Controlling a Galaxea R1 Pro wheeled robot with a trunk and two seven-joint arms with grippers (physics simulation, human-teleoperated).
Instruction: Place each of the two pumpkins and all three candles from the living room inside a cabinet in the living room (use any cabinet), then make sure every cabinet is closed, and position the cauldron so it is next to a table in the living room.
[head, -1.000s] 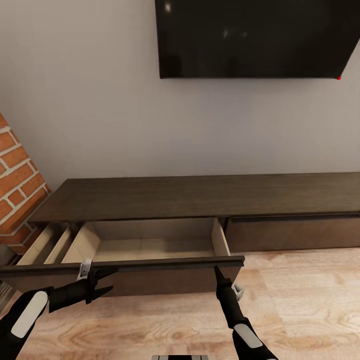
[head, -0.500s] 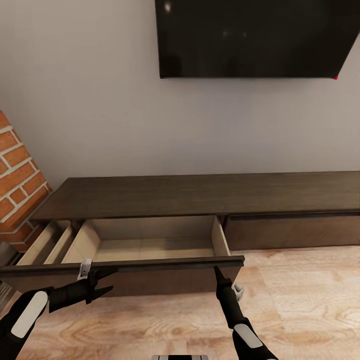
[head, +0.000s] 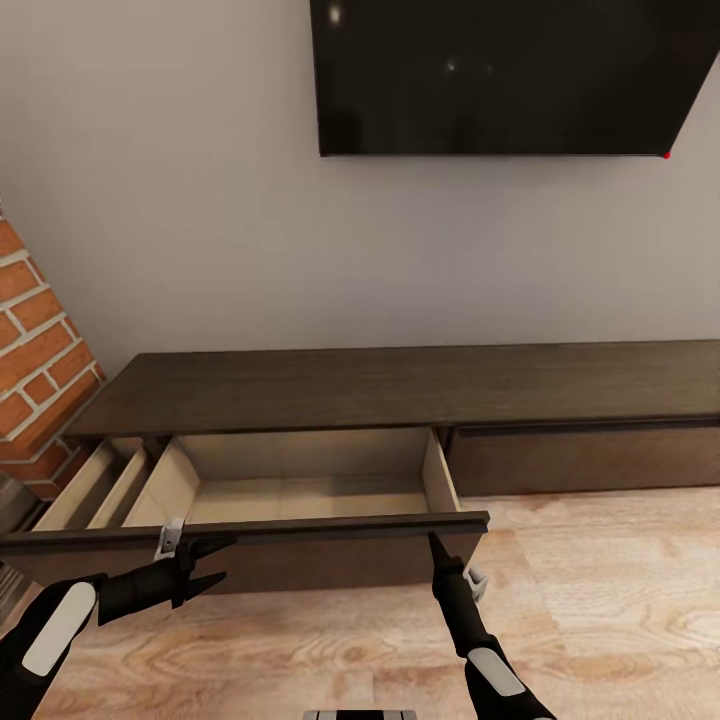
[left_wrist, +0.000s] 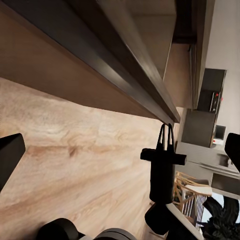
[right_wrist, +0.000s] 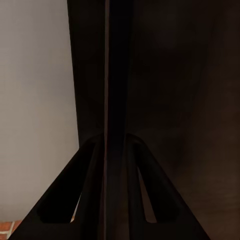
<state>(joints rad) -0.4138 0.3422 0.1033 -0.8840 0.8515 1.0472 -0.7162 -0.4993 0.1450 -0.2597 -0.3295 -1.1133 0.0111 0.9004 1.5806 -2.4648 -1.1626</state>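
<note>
Fingers of the right gripper (head: 436, 541) pinch the top edge of the drawer front (head: 300, 527) near its right end; in the right wrist view both fingers (right_wrist: 92, 165) close on the thin dark edge that runs between them. The left gripper (head: 205, 562) sits just in front of the drawer front near its left part, with its fingers spread apart and nothing between them; the left wrist view shows the two dark fingertips (left_wrist: 10, 155) well apart at the frame's sides, with the wood floor (left_wrist: 75, 165) and the right arm beyond.

The cabinet (head: 420, 390) is long and low, its long axis running along the grey wall (head: 200, 200) from the brick column (head: 35, 360) at the left to past the right edge of the head view. Its drawers face the robot. The wide drawer (head: 300, 480) under the left half is pulled out toward the robot, showing a pale wood inside. A second compartment (head: 95, 485) to its left also stands open. The drawer front to the right (head: 590, 462) is flush with the cabinet. A dark TV (head: 510, 75) hangs on the wall above.
</note>
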